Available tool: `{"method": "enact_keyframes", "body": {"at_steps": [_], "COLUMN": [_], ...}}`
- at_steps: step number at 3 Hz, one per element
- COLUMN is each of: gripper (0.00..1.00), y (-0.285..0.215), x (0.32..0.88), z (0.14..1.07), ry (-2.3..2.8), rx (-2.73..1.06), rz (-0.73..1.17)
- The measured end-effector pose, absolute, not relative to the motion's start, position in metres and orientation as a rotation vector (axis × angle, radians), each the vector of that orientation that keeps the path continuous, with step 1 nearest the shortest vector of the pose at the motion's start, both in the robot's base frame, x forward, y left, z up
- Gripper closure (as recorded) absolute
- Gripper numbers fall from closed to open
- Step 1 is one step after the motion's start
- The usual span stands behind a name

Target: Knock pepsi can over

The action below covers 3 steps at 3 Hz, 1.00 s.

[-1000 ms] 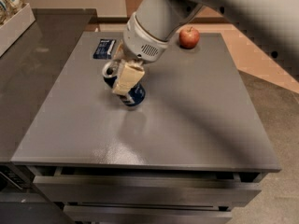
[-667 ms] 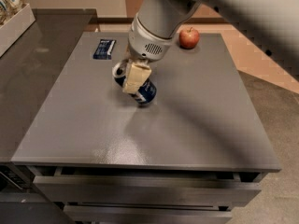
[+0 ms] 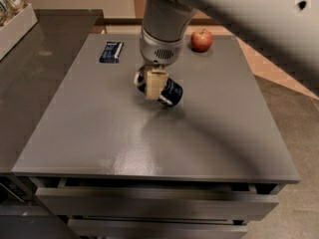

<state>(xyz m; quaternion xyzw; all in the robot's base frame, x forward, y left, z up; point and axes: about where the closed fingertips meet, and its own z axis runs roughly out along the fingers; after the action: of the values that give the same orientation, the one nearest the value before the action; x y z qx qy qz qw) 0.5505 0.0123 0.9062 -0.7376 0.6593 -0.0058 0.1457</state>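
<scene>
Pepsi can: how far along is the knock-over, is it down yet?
Done: the pepsi can is no longer upright; it leans steeply, silver top toward the left. In hand: the gripper is right against its top end, mid-table. Left: I cannot tell whether it lies fully flat, so the tip probably needs finishing, then the gripper should pull clear. The apple and blue packet sit apart at the back.

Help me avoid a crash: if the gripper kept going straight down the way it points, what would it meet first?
Most likely the pepsi can, which lies tipped right at the gripper, near the middle of the table. They look to be in contact, though depth is unclear. Past the can comes the table.
</scene>
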Motion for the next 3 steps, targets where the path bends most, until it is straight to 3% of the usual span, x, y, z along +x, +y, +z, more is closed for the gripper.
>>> {"method": "enact_keyframes", "body": {"at_steps": [1,2,3], "gripper": [0.45,0.19,0.00], "y": [0.002,-0.006,-0.006], "x": [0.555,0.557,0.557], "z": [0.893,0.876,0.876], "ry": [1.926,1.939,1.937], "rx": [-2.192,-2.248,-2.248], "rz": [-0.166,-0.238,-0.242]}}
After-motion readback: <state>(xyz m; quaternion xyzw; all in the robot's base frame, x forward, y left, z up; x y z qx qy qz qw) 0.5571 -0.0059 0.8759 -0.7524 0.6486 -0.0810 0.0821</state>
